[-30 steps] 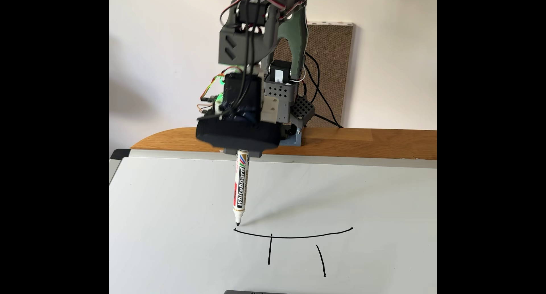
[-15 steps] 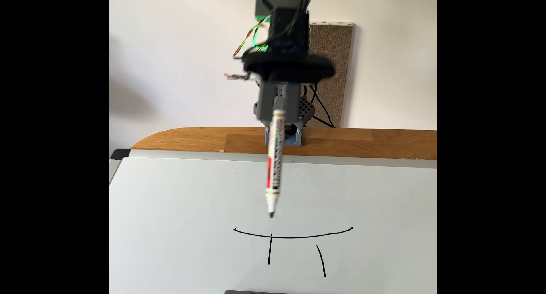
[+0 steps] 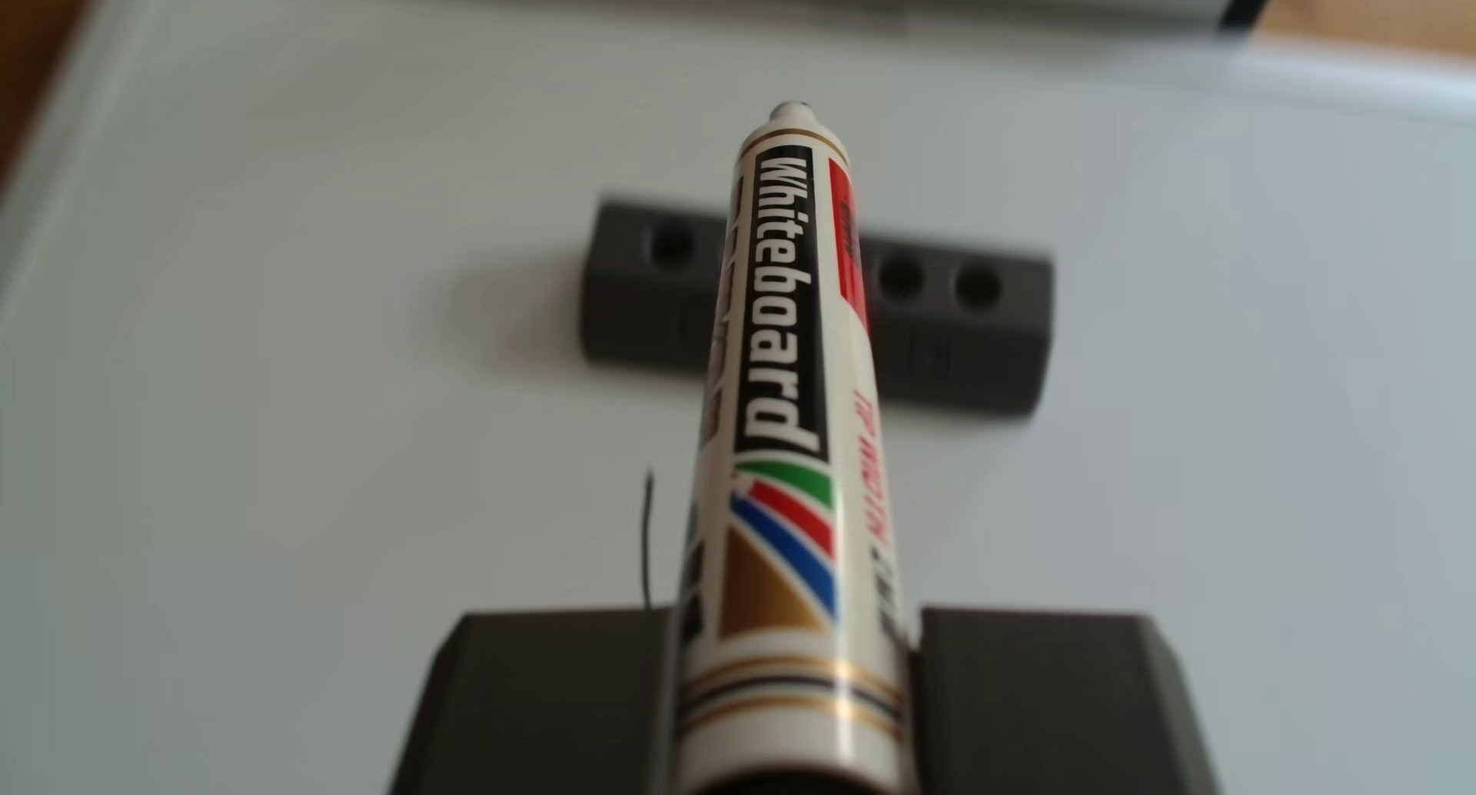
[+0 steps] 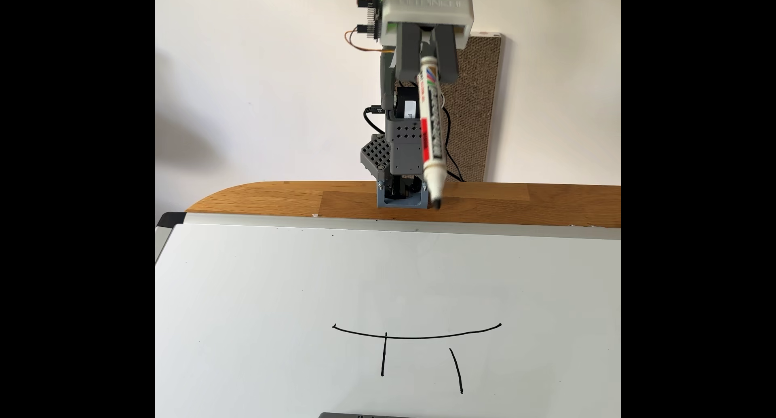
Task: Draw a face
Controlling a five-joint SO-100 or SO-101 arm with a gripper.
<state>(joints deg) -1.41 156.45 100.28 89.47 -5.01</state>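
Nearest the whiteboard's front edge in the fixed view lies the face — a long shallow arc with two short strokes hanging below it, the left stroke crossing the arc, the right one stopping just short of it. A sliver of the dark grey block shows at that same front edge, past the strokes. In the other view the same block sits on the board beyond the pen, with round holes in its top face; those that show look empty, and the pen barrel hides the middle of it.

Farther back, high above the far edge of the board and over the wooden tabletop, the gripper has its fingers clenched on the marker, barrel squeezed between them near its tail. The pen's long axis slants forward and down, nearer level than upright, tip leaning slightly right in the fixed view, well clear of the board.

The face lies down and toward the board's front edge from the fingers. By my judgement the drawing reads as finished — mouth and two eyes — so the coming move likely turns on lining the pen's axis up with one of the block's holes, which lies still farther forward than the ink.
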